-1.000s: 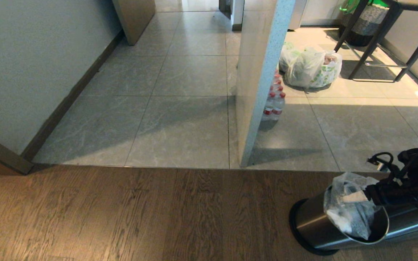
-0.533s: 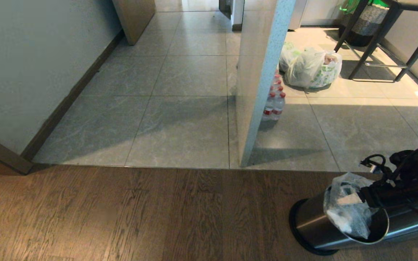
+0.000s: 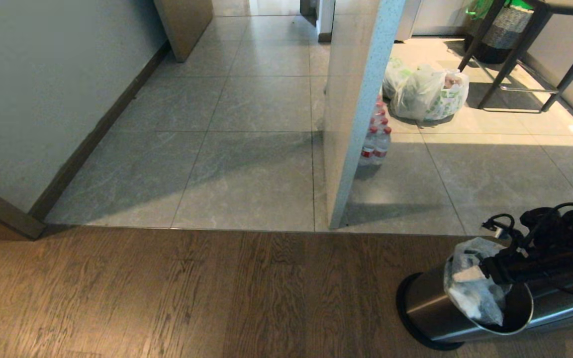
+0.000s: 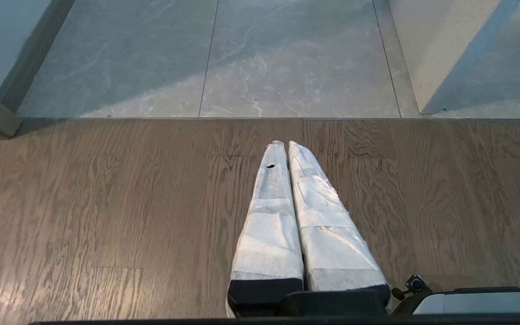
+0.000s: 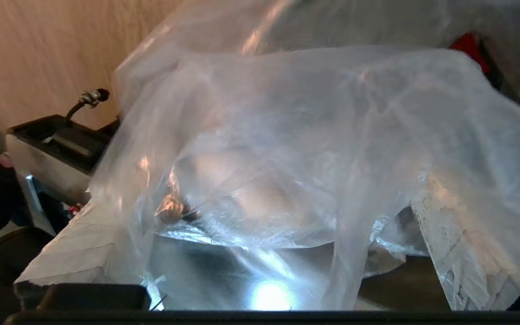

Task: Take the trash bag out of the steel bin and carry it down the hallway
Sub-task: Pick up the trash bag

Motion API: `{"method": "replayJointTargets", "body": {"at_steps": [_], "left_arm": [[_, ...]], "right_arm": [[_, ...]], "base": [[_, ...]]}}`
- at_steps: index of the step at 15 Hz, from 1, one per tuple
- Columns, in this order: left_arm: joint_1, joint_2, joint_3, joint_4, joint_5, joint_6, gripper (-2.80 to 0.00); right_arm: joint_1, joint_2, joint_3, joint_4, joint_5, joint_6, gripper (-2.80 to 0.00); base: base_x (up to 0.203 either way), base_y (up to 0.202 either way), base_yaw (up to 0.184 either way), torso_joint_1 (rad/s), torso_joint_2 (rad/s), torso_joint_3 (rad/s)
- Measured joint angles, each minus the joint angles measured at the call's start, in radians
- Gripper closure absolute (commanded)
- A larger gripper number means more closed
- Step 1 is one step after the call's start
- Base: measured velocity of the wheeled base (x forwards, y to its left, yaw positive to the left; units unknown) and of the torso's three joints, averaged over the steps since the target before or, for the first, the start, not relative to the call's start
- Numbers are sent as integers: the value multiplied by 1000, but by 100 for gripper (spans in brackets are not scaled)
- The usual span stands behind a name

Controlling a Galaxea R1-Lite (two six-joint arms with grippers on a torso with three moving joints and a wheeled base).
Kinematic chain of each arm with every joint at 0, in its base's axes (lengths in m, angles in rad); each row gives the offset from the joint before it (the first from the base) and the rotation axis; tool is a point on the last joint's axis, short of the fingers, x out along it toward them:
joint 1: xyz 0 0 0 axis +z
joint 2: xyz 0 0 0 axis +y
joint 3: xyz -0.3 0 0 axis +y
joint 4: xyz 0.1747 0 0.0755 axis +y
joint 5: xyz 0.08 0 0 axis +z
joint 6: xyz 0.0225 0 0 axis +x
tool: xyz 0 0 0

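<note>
Your right gripper (image 3: 488,271) stands spread wide at the bin (image 3: 435,308) mouth, the bag (image 3: 470,291) draped between its fingers (image 5: 75,253) but ungripped and inside, so lifting out and carrying remain.

A home: wood floor (image 3: 167,293) meets grey tiles (image 3: 246,174), with bottled water (image 3: 376,136) by a wall

The head view looks forward and down from high over the brown wood-plank floor (image 3: 192,293). The left wrist view faces that same floor, lower. The right wrist view sits right against the thin clear plastic trash bag (image 5: 314,149).
</note>
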Motion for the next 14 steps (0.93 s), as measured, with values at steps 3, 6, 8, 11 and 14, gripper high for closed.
{"method": "replayJointTargets", "body": {"at_steps": [3, 6, 8, 11, 14], "left_arm": [[0, 0, 0, 0, 0, 0, 0], [0, 0, 0, 0, -1, 0, 0], [0, 0, 0, -1, 0, 0, 0], [0, 0, 0, 0, 0, 0, 0], [0, 0, 0, 0, -1, 0, 0]], "right_arm": [[0, 19, -9, -17, -3, 2, 0], [6, 30, -12, -27, -13, 2, 0], [8, 30, -10, -27, -16, 4, 0], [9, 26, -3, -25, -18, 5, 0], [9, 11, 9, -23, -18, 9, 0]], "base": [[0, 0, 0, 0, 0, 0], [0, 0, 0, 0, 0, 0], [0, 0, 0, 0, 0, 0], [0, 0, 0, 0, 0, 0], [0, 0, 0, 0, 0, 0]]}}
